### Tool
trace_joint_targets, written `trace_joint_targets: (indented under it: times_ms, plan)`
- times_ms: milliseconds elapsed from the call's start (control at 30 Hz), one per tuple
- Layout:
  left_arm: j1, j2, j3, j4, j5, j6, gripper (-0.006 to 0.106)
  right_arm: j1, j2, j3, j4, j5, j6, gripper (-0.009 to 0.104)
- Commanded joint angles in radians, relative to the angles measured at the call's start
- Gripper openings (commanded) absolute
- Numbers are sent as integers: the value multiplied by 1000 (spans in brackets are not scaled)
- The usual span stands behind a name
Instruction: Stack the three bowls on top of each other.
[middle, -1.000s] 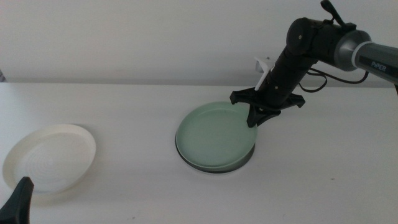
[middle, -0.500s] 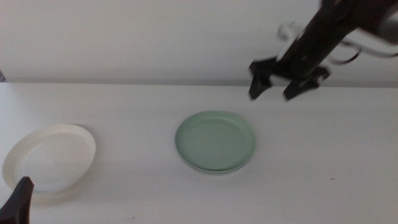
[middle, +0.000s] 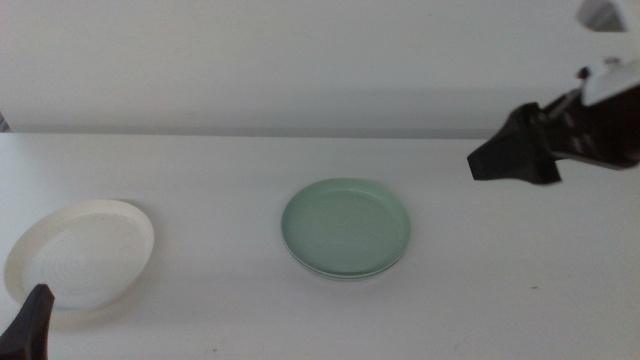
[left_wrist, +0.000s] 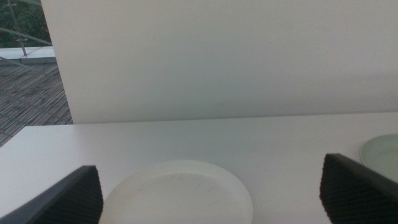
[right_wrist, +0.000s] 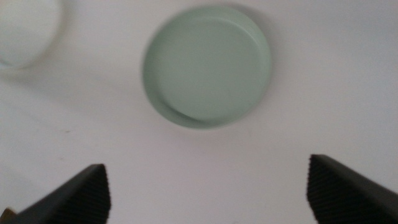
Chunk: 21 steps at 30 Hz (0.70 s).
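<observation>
The pale mint green bowl (middle: 345, 226) lies flat at the table's middle. The grey bowl (middle: 340, 275) is under it and shows only a thin edge. The cream-white ridged bowl (middle: 80, 250) sits alone at the left. My right gripper (middle: 490, 160) is raised above the table to the right of the stack, open and empty. Its wrist view looks down on the mint bowl (right_wrist: 208, 65), with its jaws far apart, and the cream bowl (right_wrist: 22, 31) is at the edge. My left gripper (middle: 30, 322) waits at the near left corner, open, just in front of the cream bowl (left_wrist: 180, 190).
A white wall stands behind the table. Bare white table (middle: 500, 280) lies between the two bowl spots and to the right of the stack. The mint bowl (left_wrist: 382, 152) shows at the edge of the left wrist view.
My right gripper left the mint bowl's right rim, rose and pulled back to the right. The mint bowl settled flat on the grey one. The left arm has not moved.
</observation>
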Motion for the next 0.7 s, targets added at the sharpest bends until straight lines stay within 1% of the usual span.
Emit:
trace_joint_targets:
  times_ms: [0, 67, 100, 233, 667]
  plan:
    - [3, -41, 40, -15, -16, -7, 94, 29, -81, 32, 0, -42, -49, 88]
    - [3, -41, 40, -15, -16, -7, 94, 38, -112, 32, 0, -42, -51, 93]
    - [3, -41, 40, -15, -16, -7, 94, 38, -118, 32, 2, -40, -69, 93]
    - [3, -41, 40, -15, -16, -7, 94, 38, -113, 32, 1, -6, -83, 93]
    - [3, -41, 40, -15, -16, -7, 94, 38, -110, 32, -21, -33, -69, 93]
